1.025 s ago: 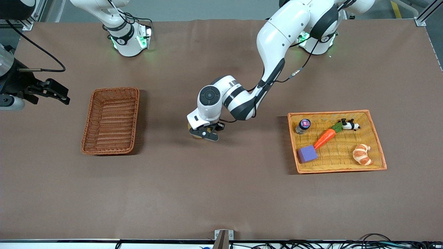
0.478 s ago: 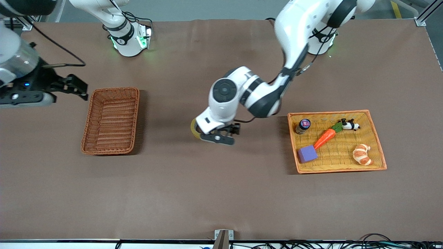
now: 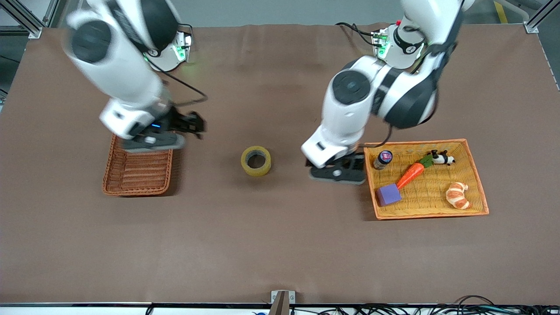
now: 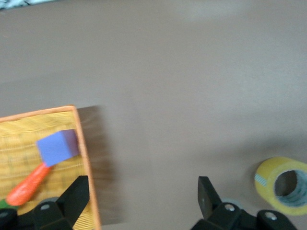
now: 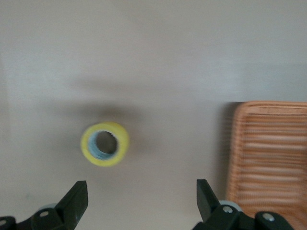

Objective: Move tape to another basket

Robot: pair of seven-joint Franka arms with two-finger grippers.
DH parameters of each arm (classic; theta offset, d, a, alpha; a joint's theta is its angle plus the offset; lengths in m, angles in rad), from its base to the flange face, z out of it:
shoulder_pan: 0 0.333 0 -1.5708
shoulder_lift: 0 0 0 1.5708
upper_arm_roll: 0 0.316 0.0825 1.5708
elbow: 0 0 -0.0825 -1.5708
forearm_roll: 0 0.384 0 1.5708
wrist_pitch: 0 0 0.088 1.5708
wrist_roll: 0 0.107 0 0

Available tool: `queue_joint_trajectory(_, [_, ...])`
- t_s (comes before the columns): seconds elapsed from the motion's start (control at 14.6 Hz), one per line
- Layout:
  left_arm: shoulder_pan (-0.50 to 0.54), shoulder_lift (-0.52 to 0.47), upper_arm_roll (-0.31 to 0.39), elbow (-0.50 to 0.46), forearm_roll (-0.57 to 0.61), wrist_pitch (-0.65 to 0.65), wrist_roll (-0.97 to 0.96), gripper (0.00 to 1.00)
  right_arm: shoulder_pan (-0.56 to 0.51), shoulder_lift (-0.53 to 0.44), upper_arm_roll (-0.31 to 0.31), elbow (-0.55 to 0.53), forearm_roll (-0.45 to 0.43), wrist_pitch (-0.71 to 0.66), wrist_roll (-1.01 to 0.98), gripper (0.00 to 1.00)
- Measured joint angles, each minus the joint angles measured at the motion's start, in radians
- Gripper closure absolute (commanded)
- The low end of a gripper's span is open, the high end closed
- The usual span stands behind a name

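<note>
The tape (image 3: 256,172), a yellowish roll, lies flat on the bare table between the two baskets, and nothing holds it. It also shows in the left wrist view (image 4: 268,177) and the right wrist view (image 5: 122,143). My left gripper (image 3: 339,171) is open and empty, high over the table beside the orange-yellow tray (image 3: 428,192); its wrist view (image 4: 142,196) shows the jaws wide apart. My right gripper (image 3: 192,126) is open and empty over the table beside the reddish-brown basket (image 3: 138,173), toward the tape; its jaws also stand wide apart in its wrist view (image 5: 141,196). The basket (image 5: 268,158) holds nothing.
The orange-yellow tray holds a purple block (image 3: 388,194), a toy carrot (image 3: 410,175), a croissant (image 3: 457,195), a small jar (image 3: 383,159) and a panda figure (image 3: 442,158). The block (image 4: 56,146) and carrot (image 4: 29,184) show in the left wrist view.
My left gripper has let go of the tape on the table and drawn back toward the tray. My right arm has swung in from the table's end to over the basket.
</note>
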Motion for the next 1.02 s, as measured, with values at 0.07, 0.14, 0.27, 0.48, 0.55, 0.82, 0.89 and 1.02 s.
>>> queue_joint_trajectory(0.07, [0.024,-0.053,-0.002,-0.050,-0.002,0.005,0.024,0.00,0.027,0.046,0.011,-0.012,-0.043,0.051,0.053,0.00])
queue_joint_trajectory(0.14, [0.047,-0.095,-0.003,-0.086,-0.015,0.008,0.047,0.00,0.057,0.094,0.015,-0.019,-0.099,0.091,0.108,0.00])
queue_joint_trajectory(0.27, [0.095,-0.155,-0.004,-0.125,-0.072,0.007,0.112,0.00,0.113,0.195,0.016,-0.032,-0.197,0.171,0.208,0.00])
queue_joint_trajectory(0.48, [0.185,-0.205,-0.004,-0.139,-0.134,-0.025,0.182,0.00,0.158,0.303,0.016,-0.089,-0.265,0.323,0.266,0.00])
queue_joint_trajectory(0.55, [0.210,-0.217,-0.004,-0.140,-0.141,-0.037,0.194,0.00,0.159,0.315,0.015,-0.124,-0.287,0.371,0.270,0.00])
queue_joint_trajectory(0.82, [0.278,-0.269,-0.005,-0.144,-0.147,-0.102,0.198,0.00,0.143,0.319,0.000,-0.254,-0.339,0.532,0.274,0.00])
queue_joint_trajectory(0.89, [0.285,-0.278,-0.005,-0.145,-0.147,-0.107,0.198,0.00,0.140,0.320,-0.001,-0.266,-0.350,0.543,0.276,0.00])
queue_joint_trajectory(1.02, [0.288,-0.287,-0.005,-0.148,-0.147,-0.109,0.198,0.00,0.138,0.328,-0.001,-0.274,-0.390,0.556,0.297,0.00])
